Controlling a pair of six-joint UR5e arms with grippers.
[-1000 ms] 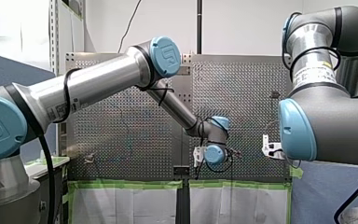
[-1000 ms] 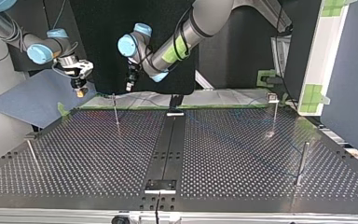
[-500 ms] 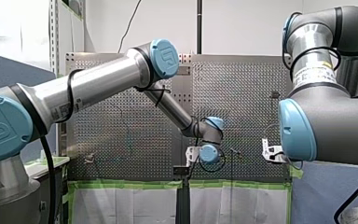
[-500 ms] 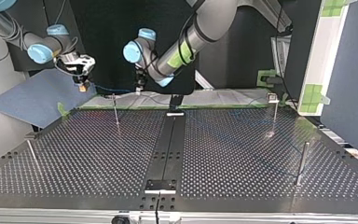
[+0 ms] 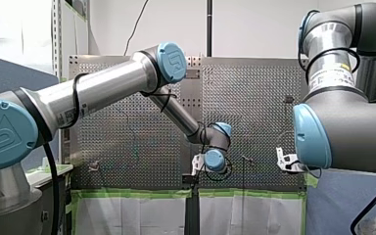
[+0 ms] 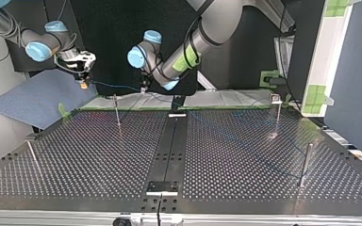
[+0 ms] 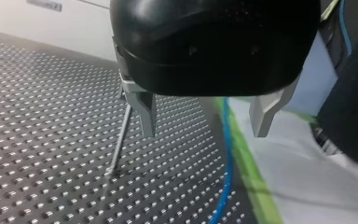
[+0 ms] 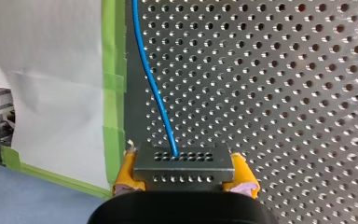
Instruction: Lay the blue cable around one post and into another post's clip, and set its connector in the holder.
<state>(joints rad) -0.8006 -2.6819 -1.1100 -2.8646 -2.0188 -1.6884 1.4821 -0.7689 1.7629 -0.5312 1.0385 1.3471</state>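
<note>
In the right wrist view my right gripper (image 8: 184, 176) has its yellow pads (image 8: 125, 173) shut on a grey perforated connector block (image 8: 184, 161). The blue cable (image 8: 153, 77) leaves the block and runs over the perforated table. In the top view this gripper (image 6: 83, 84) hangs above the table's far left corner, and the cable (image 6: 118, 86) stretches from it toward my left gripper (image 6: 143, 88). The left wrist view shows my left gripper (image 7: 205, 133) open, its metal fingers (image 7: 144, 112) straddling the cable (image 7: 227, 158) from above without touching it.
Thin posts stand on the table (image 6: 94, 155): one near the grippers (image 6: 117, 110), one with a clip on top (image 6: 277, 110), one at the right (image 6: 305, 165), one at the left (image 6: 32, 154). A black rail (image 6: 169, 146) carries a holder plate (image 6: 161, 187). Green tape edges the far side.
My left arm has moved toward the top view's right and come lower. My right gripper has shifted slightly with the connector, and the cable now shows stretched between the two grippers.
</note>
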